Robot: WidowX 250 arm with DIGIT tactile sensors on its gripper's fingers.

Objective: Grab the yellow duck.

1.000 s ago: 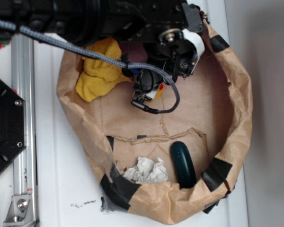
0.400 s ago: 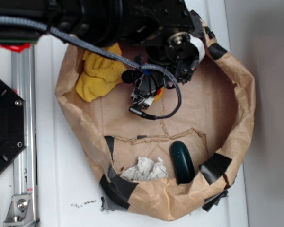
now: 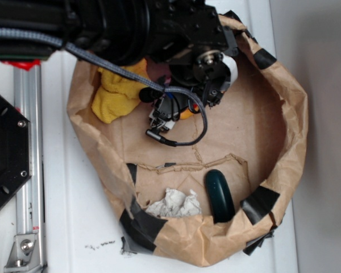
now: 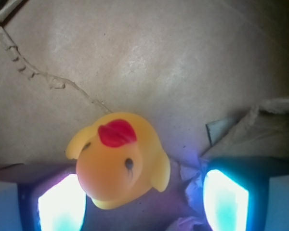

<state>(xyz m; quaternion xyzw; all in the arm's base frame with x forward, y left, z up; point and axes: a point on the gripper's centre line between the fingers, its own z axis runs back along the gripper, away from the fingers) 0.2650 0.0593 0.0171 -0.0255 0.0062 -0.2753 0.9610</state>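
**Duck between my fingers, not yet gripped**

Overhead view first. My gripper point(image 3: 169, 110) hangs low inside a brown paper bag point(image 3: 284, 153) whose rolled rim is patched with black tape. Only a sliver of the yellow duck point(image 3: 186, 114) shows past my wrist, on the bag's floor, just beside the yellow cloth point(image 3: 116, 94). I count one cloth, one crumpled white paper point(image 3: 173, 205) and one dark green oval thing point(image 3: 219, 196), the last two lying side by side near the bag's lower rim, well apart from the duck. My arm hides part of the bag's upper end, so anything beneath it goes uncounted.

Wrist view next. One duck point(image 4: 118, 159), red beak turned toward the camera, sits on the brown paper between my two fingers point(image 4: 60, 204). The fingers stand apart. The duck lies close against the left one as the picture shows it, with a clear gap to the other; I cannot tell whether it touches.

I judge the approach nearly done and the closing still ahead. The next move calls for shifting sideways to centre the duck, perhaps dropping a little lower, then squeezing gently, since the rounded glossy body may slip out.
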